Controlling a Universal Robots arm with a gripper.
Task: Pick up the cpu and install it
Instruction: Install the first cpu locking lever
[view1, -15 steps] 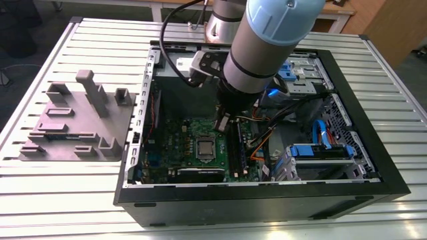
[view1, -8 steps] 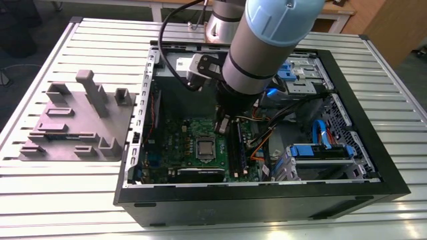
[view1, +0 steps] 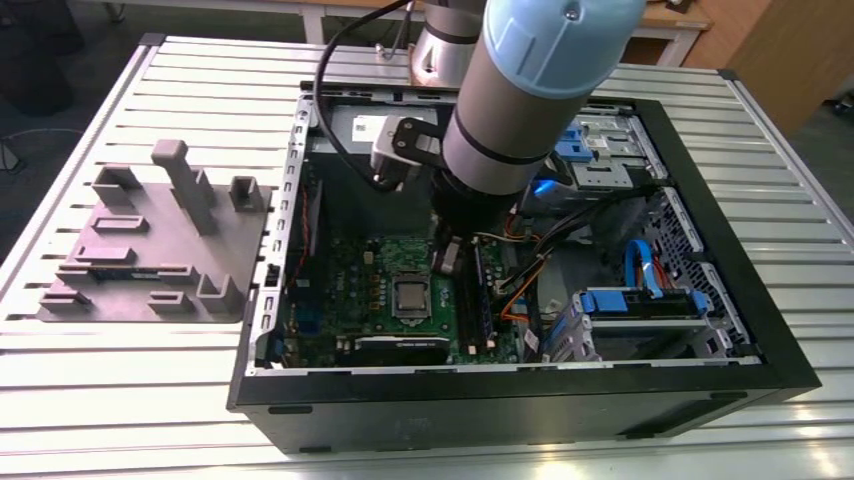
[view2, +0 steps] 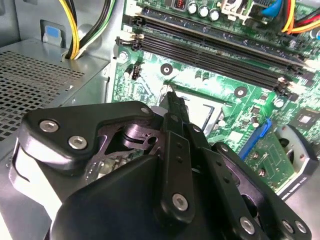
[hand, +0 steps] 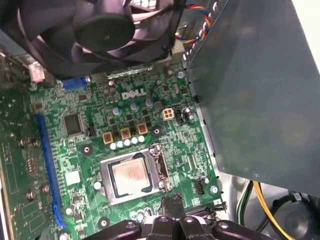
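Note:
The cpu (hand: 131, 175) is a small flat square with a pale shiny top. It lies flat inside the metal-framed socket (hand: 159, 165) on the green motherboard (view1: 360, 270). In the exterior view the cpu (view1: 410, 294) looks silver-grey. My gripper (hand: 170, 200) hangs inside the computer case just beside the socket, toward the memory slots. Its fingers (view2: 172, 107) are pressed together with nothing between them. In the exterior view the gripper (view1: 449, 258) is a little above the board, to the exterior view's right of the socket.
A black fan (hand: 105, 30) and a big grey box (hand: 255, 90) border the board. Long memory slots (view2: 210, 45) and orange and yellow cables (view2: 75, 25) run close to the gripper. Blue drive brackets (view1: 641, 300) fill the case's right side. A grey fixture (view1: 147, 250) stands outside on the slatted table.

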